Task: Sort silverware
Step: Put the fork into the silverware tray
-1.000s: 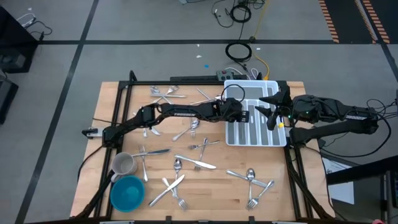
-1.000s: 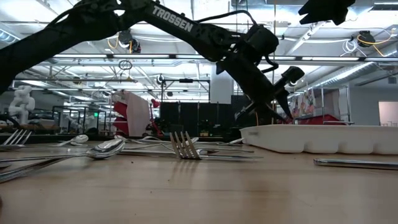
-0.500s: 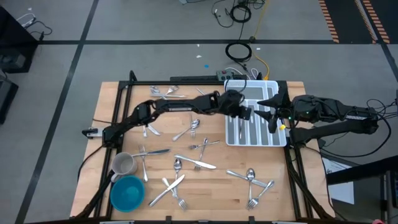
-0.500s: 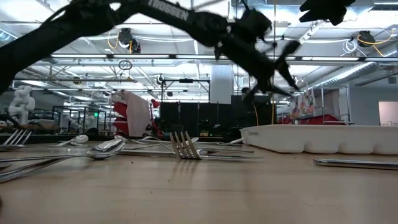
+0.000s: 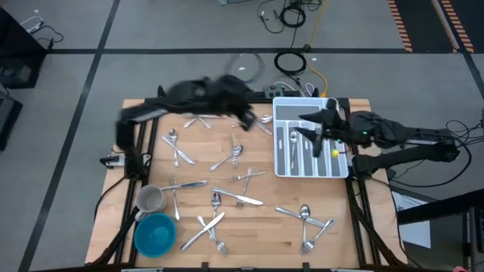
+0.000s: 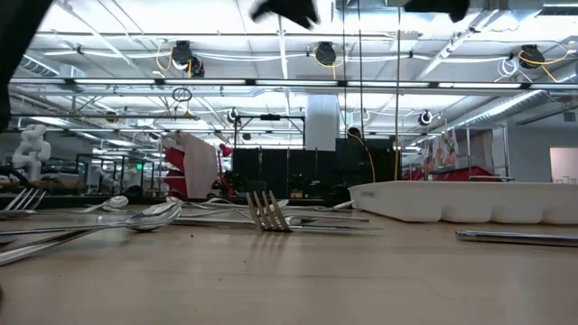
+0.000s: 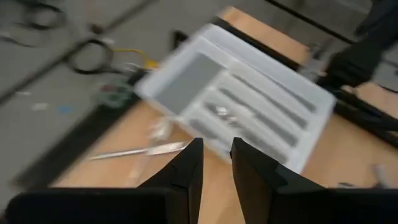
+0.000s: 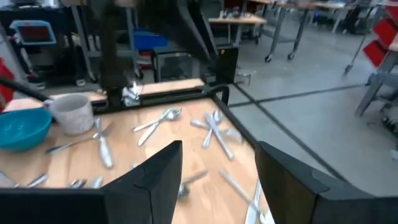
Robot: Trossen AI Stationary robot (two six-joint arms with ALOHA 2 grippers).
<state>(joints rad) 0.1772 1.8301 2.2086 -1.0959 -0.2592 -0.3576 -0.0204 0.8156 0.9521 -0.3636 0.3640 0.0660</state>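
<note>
Barely started: one piece lies in the tray [image 5: 338, 169], most silverware [image 5: 238, 198] still on my desk [image 5: 265, 234]. Left tool [image 7: 215, 163] slightly parted, empty; right tool [image 8: 219, 163] open, empty.

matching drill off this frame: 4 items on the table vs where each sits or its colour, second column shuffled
Things:
1. bowl
2. mug
3. organiser tray
4. right gripper

Descriptions:
A. white, at the table's right end
B. hovers above the tray, fingers apart
C. blue, at the near left corner
D. grey, just behind the bowl

Pairs: 1-C, 2-D, 3-A, 4-B
</note>
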